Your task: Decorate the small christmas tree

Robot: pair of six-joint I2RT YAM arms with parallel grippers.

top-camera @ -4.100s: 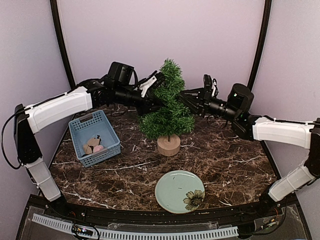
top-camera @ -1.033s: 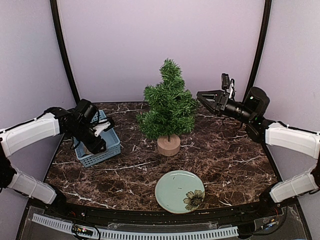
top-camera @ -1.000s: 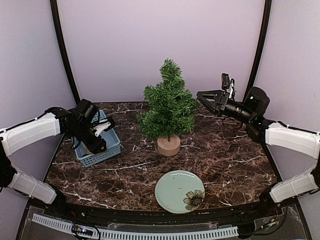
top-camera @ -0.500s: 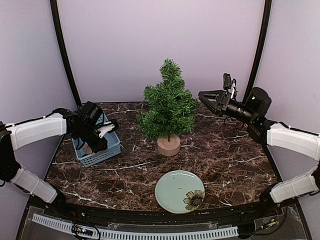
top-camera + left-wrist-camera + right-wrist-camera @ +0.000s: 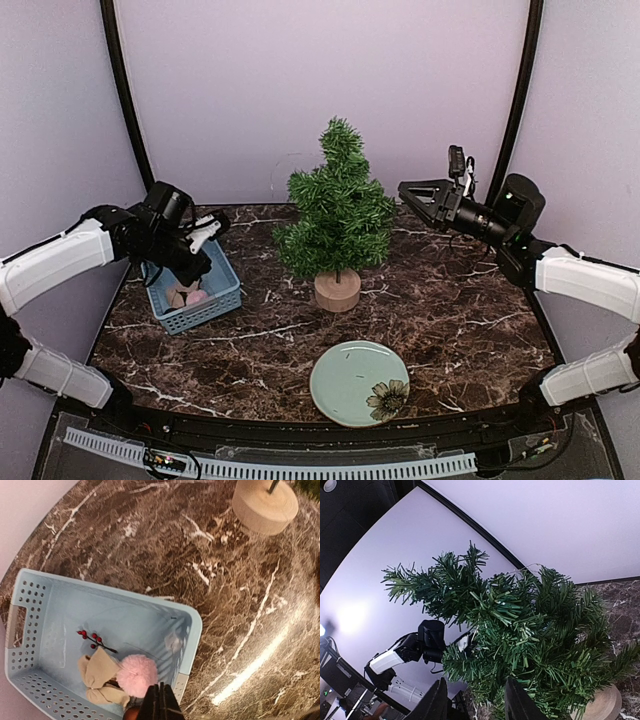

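Observation:
The small christmas tree (image 5: 338, 218) stands upright on its round light-wood stump (image 5: 337, 291) at the table's middle back. It fills the right wrist view (image 5: 530, 645). My right gripper (image 5: 406, 192) is open and empty. It hovers just right of the tree's upper branches without touching them, and shows in its own view (image 5: 476, 701). My left gripper (image 5: 210, 228) is shut above the blue basket (image 5: 224, 290). In the left wrist view the gripper (image 5: 161, 705) hangs over a pink pompom (image 5: 136, 674), a beige bow (image 5: 97, 680) and a red berry sprig (image 5: 92, 638).
A green plate with a flower print (image 5: 358, 382) lies near the front edge. The basket (image 5: 30, 630) sits at the table's left, near the curved wall. The stump (image 5: 264, 505) is well right of the basket. Black frame posts stand at both back corners.
Both grippers have left the tree. In the last few seconds my left gripper came down from beside the tree to above the basket, and shut. The right gripper drew back slightly.

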